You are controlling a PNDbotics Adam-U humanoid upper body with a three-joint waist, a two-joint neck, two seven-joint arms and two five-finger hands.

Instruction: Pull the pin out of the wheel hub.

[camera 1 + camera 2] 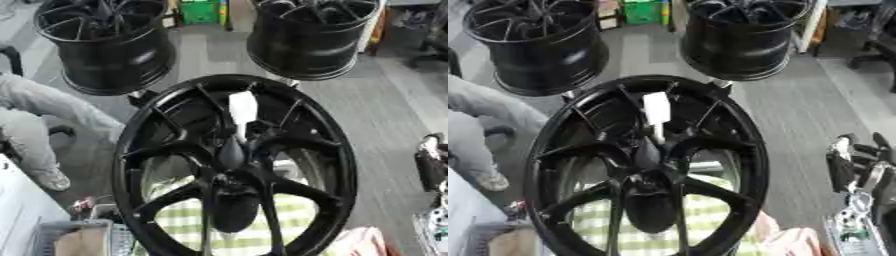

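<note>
A black wheel (234, 167) with thin forked spokes is filling the middle of both views, standing tilted with its face toward the camera. Its hub (231, 155) is sitting at the centre, where the spokes are meeting. A white pin (242, 111) is rising from the hub toward 12 o'clock: it has a wide, flat white top and a thin white stem running down to the hub's upper edge. The pin is lying inside the rim, between two spokes.

At 3 o'clock, well apart from the wheel, the right robot hand (852, 167) is showing at the picture's edge, black with silver parts. It is touching neither the wheel nor the pin, and it is holding nothing that can be seen. Its fingers are pointing up toward 12 o'clock, but whether they are released or clenched I cannot tell. The left robot hand is showing in neither view.

Behind the wheel, two more black wheels are raised above the grey floor (385, 115), one at 11 o'clock (109, 45) and one at 1 o'clock (311, 37). A green-and-white checked cloth (245, 225) is showing through the spokes at 6 o'clock.
</note>
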